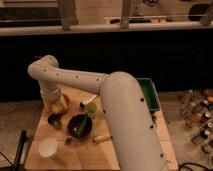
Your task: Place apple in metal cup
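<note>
The white arm [125, 107] is stretching across the wooden table [75, 159] toward its far-left corner. The dark bowl [79, 125] is sitting mid-table. Left of it, the gripper [55, 103] is hanging against the apple [58, 107]; whether it is pinching the fruit cannot be told. The metal cup [54, 120] is standing just in front of the apple.

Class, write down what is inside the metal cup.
The metal cup shows only a dark inside; its bottom is not visible. The apple is outside, close by at the gripper, which partly covers it.
</note>
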`<action>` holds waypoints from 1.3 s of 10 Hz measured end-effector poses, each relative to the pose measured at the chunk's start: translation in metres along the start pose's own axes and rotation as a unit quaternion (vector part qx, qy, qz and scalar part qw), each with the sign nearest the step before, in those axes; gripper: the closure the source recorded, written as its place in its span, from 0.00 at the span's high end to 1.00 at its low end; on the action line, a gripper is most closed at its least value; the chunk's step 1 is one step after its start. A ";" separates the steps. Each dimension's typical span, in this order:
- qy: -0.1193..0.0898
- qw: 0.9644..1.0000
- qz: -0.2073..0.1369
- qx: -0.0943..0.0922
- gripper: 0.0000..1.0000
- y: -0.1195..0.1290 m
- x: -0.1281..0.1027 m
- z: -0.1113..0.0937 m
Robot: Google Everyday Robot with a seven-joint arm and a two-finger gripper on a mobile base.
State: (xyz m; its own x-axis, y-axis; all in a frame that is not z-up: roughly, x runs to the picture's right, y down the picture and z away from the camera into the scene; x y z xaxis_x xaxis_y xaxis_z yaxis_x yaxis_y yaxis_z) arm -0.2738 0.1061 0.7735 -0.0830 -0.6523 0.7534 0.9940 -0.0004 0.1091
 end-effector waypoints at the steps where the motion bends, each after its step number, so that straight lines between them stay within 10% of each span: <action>1: -0.001 1.000 -0.005 0.000 0.00 -0.002 -0.001 0.000; 8: -0.015 0.999 -0.028 0.001 0.01 -0.011 -0.011 0.006; 13: -0.025 0.999 -0.040 -0.003 0.43 -0.016 -0.013 0.006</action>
State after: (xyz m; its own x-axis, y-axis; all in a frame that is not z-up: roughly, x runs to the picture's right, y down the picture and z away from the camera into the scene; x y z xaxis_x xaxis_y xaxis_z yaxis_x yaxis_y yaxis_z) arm -0.2891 0.1194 0.7655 -0.1653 -0.6112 0.7740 0.9844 -0.0548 0.1669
